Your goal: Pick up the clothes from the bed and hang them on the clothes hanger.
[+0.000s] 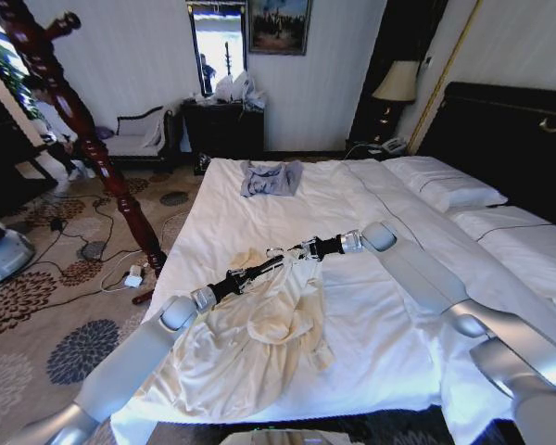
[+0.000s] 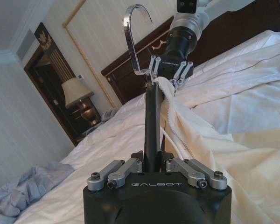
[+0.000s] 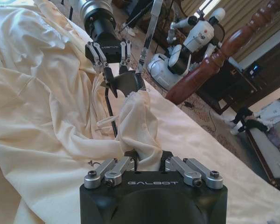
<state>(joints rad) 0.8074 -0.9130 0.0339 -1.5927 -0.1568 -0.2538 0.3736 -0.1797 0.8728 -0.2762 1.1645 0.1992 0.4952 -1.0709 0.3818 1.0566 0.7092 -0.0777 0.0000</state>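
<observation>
Your left gripper (image 1: pixel 256 271) reaches over the near part of the bed (image 1: pixel 371 334), and its fingers are pressed together on the clothes hanger, a thin dark bar (image 2: pixel 151 121) that carries a curved metal hook (image 2: pixel 135 42). Your right gripper (image 1: pixel 292 252) comes from the other side and meets it almost tip to tip; its fingers are clamped on a fold of the clothes (image 1: pixel 250 343) just beside the far end of the same bar.

From the largest thing: the bed is wide, with white sheets and a white pillow (image 1: pixel 445 190) against the dark headboard. A tall red-brown turned-wood post stands on the patterned carpet on your left of the bed, well apart from both grippers.

The clothes, cream and long-sleeved, lie crumpled on the sheet at the near left part of the bed, and one part hangs over the near edge. Under the two grippers the cloth is lifted into a small peak.

A small grey-blue garment (image 1: pixel 271 178) lies far up the bed, apart from the cream one.

In the right wrist view you see the cloth bunched between the right fingers (image 3: pixel 175 164), and farther off the left gripper (image 3: pixel 115 77) holds the bar.
</observation>
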